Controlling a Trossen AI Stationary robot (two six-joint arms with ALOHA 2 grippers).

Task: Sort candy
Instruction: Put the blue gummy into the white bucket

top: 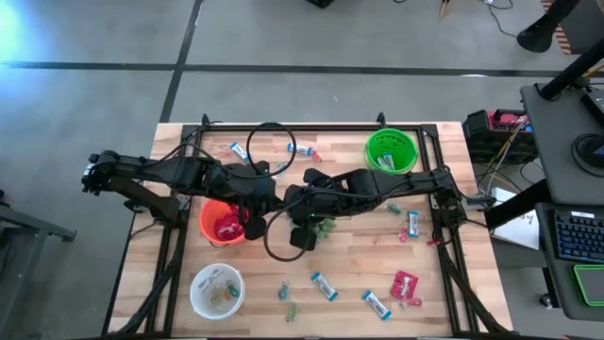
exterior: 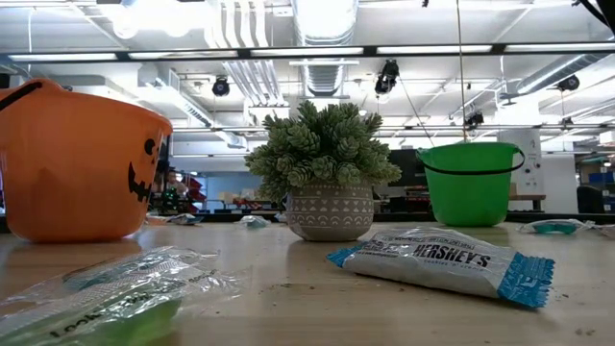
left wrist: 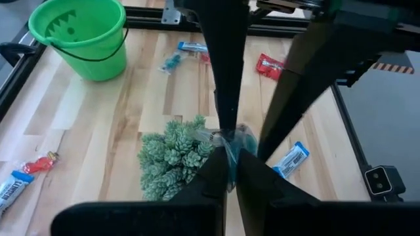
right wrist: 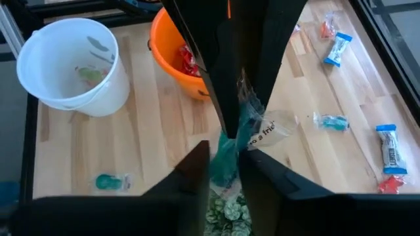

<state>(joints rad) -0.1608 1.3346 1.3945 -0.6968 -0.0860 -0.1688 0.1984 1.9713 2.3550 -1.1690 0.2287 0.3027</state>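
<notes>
My two grippers meet in mid-air over the small potted plant at the table's middle. Between them is one candy, a teal sweet in a clear printed wrapper. My left gripper is shut on it. My right gripper stands slightly open, one finger on each side of the candy's teal part. Other candy lies loose on the table, such as blue-and-white bars and a red packet. The low view shows neither gripper. My left gripper pinches the candy's wrapper between the ends of its two fingers, coming in slanting downward from the table's left. The candy is lifted clear above the plant, and its clear wrapper end sticks out sideways. My right gripper has the teal part between its fingers; whether they touch it I cannot tell.
An orange pail holding red candy stands just left of the grippers. A white pail is near the front left and a green pail at the far right. A black frame runs round the table's edges.
</notes>
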